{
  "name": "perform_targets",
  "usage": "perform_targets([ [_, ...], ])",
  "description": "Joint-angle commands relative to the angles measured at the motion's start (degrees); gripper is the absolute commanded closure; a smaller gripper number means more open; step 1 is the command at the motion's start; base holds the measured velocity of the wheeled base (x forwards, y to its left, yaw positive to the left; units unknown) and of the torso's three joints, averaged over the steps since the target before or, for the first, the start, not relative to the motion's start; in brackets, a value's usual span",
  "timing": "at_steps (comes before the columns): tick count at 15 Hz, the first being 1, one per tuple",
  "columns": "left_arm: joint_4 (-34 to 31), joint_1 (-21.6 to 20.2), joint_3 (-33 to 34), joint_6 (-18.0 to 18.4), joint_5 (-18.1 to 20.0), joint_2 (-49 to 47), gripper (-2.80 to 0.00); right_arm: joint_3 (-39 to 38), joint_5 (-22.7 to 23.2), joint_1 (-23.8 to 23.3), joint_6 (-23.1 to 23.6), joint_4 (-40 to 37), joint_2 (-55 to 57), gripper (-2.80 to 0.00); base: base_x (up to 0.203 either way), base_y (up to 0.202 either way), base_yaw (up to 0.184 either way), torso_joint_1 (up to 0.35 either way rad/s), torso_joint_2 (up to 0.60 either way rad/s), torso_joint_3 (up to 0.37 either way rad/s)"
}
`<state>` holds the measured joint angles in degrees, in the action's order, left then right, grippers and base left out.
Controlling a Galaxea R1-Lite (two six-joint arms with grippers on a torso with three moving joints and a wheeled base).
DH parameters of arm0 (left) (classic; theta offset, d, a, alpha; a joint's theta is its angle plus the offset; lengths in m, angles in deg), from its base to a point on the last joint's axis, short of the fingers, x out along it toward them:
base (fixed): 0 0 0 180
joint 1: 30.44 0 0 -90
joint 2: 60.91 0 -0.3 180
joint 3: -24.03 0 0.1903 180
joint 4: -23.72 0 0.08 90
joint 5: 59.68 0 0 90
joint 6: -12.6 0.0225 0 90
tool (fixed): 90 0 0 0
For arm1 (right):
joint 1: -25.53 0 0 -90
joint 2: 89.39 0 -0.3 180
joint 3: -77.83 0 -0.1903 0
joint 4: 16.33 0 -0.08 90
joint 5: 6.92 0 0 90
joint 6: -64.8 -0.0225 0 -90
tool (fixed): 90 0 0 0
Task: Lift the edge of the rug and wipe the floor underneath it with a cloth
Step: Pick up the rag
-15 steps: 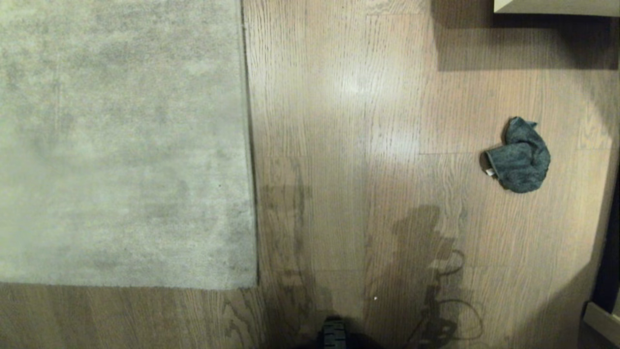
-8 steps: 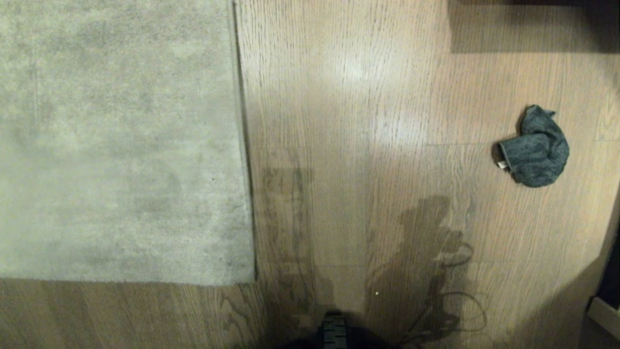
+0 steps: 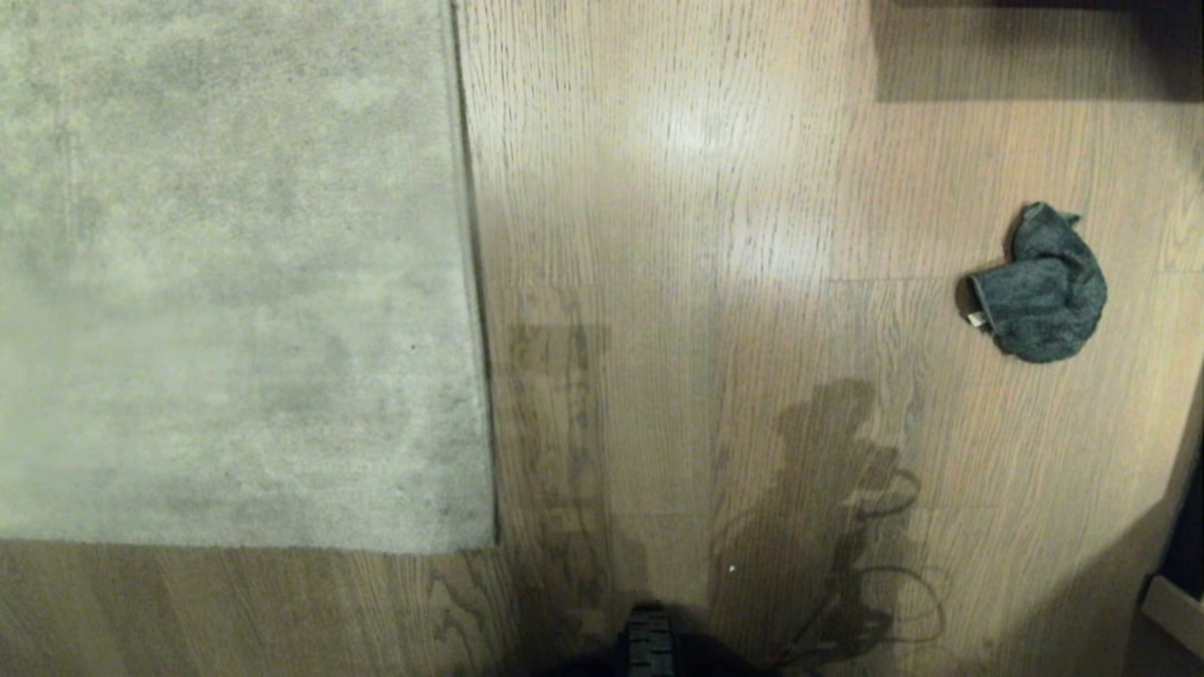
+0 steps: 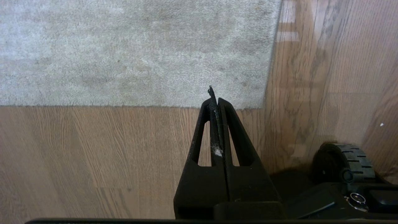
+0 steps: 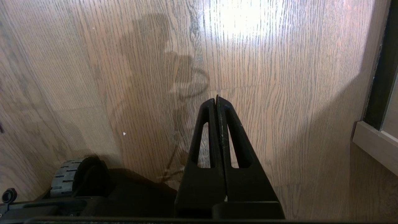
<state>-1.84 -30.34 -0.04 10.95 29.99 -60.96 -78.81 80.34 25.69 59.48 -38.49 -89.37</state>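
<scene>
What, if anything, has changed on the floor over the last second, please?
Only the camera moved: the whole view slid between the first two pictures, then held. The cloth lies where it was on the floor, the rug edge flat. Both grippers, left and right, stay shut and empty.

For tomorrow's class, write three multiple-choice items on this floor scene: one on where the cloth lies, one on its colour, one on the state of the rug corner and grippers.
1. Where does the cloth lie in the head view?
A. on the rug
B. on the bare floor, to the robot's right, apart from the rug
C. in a gripper

2. What colour is the cloth?
A. dark grey-teal
B. pink
C. white

3. What is the state of the rug edge and the two grippers?
A. corner lifted by the left gripper
B. corner flat, both grippers shut and empty
C. corner folded over, right gripper open

Answers:
1 B: wood planks separate it from the rug.
2 A: it looks dark against the light brown planks.
3 B: the corner lies flat; the left gripper and right gripper show fingers pressed together, holding nothing.
</scene>
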Motion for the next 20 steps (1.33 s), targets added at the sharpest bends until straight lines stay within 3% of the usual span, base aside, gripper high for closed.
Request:
perform_targets([
  [1,0.0,-0.01,0.0,-0.02,-0.02,-0.04,0.0,0.0,-0.07,0.02,-0.04,0.02,-0.02,0.0,0.0,0.0,0.0,0.0,0.0,0.0],
  [20,0.0,-0.01,0.0,-0.02,-0.02,-0.04,0.0,0.0,0.02,0.02,0.31,0.11,-0.02,0.0,0.0,0.0,0.0,0.0,0.0,0.0],
])
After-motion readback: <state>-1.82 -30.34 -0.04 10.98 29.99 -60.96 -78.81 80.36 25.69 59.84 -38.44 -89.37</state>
